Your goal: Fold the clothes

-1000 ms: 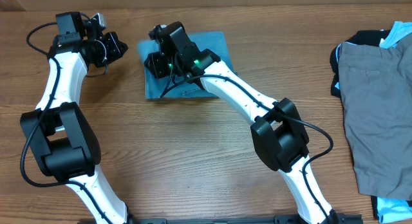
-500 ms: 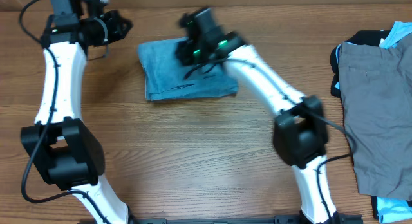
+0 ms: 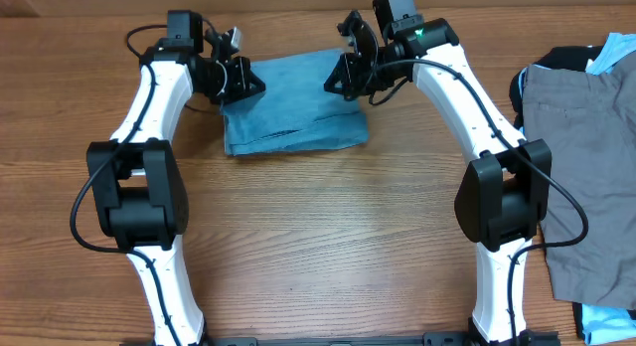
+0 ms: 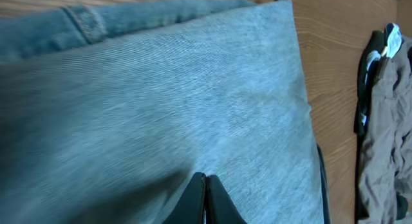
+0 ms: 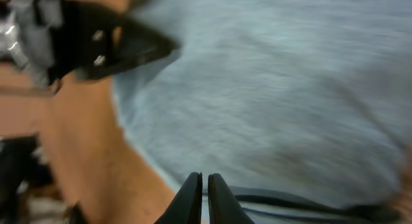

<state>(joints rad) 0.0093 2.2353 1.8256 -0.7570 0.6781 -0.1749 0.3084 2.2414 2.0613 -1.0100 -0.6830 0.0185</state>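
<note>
Folded jeans (image 3: 293, 107) lie on the bench (image 3: 318, 237), upper middle of the overhead frame. The left fingers (image 4: 193, 201) are pressed together at their left edge and the right fingers (image 5: 188, 197) together at their right edge. Grey trousers (image 3: 581, 157) lie far right.

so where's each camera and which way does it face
overhead: above the table, straight down on both arms, folded jeans, grey trousers
left wrist: on the left arm, past the shut left gripper over the jeans toward the grey trousers
right wrist: on the right arm, past the shut right gripper over the jeans toward the left gripper
shared: all three see the jeans
</note>
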